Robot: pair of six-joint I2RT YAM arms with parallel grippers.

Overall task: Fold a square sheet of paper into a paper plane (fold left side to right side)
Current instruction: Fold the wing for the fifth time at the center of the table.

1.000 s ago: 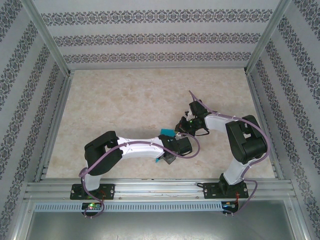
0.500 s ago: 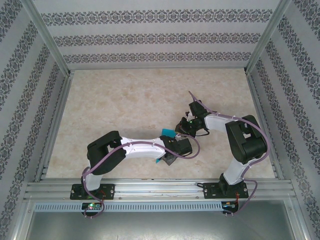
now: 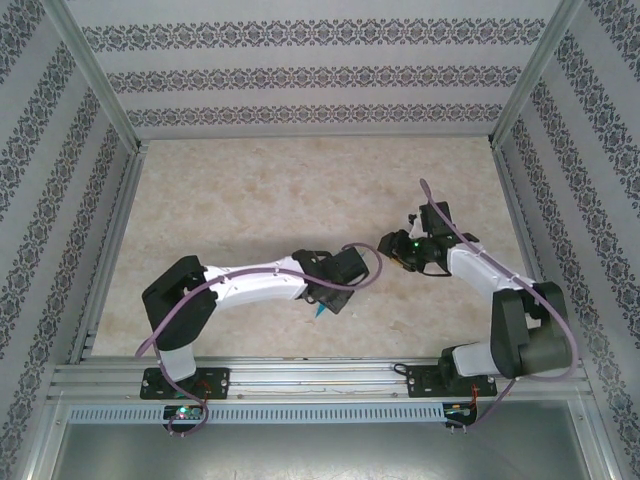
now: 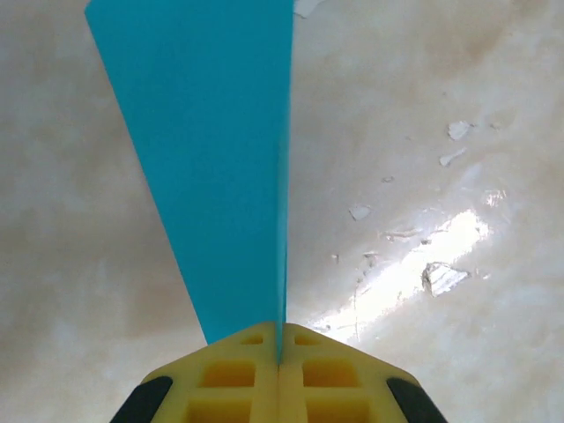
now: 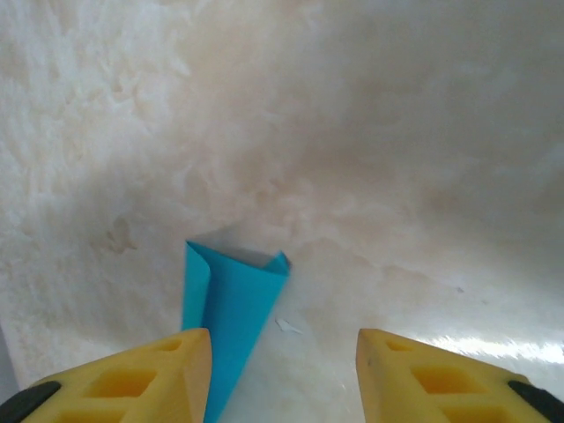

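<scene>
1. Left gripper (image 4: 279,357): the yellow fingers are pressed together and pinch the narrow end of the paper plane (image 4: 216,159) at the seam between them.
2. From that pinch the teal paper widens away from the gripper as a long wedge. In the left wrist view it has one straight creased edge along its right side. Its far end runs off the top of that view.
3. Right gripper (image 5: 282,370): the fingers are spread with nothing between them. The paper's point runs down just beside the finger on the left of the right wrist view. Whether they touch cannot be told.
4. The right wrist view shows the wide end of the paper. Its layers stand slightly apart there, so it is more than one ply thick.
5. In the top view the two grippers are near each other over the near half of the counter (image 3: 250,200), a little right of centre. A small teal tip shows just below the left gripper.
6. Whether the paper rests on the counter or hangs clear of it cannot be told.
7. Progress, as a judgement: the paper is a narrow creased dart rather than a flat square, so most of the folding looks done.
8. Likely left: firming the creases, any wing folds, and setting it down. Symmetry cannot be checked, as much of the paper is hidden.
</scene>
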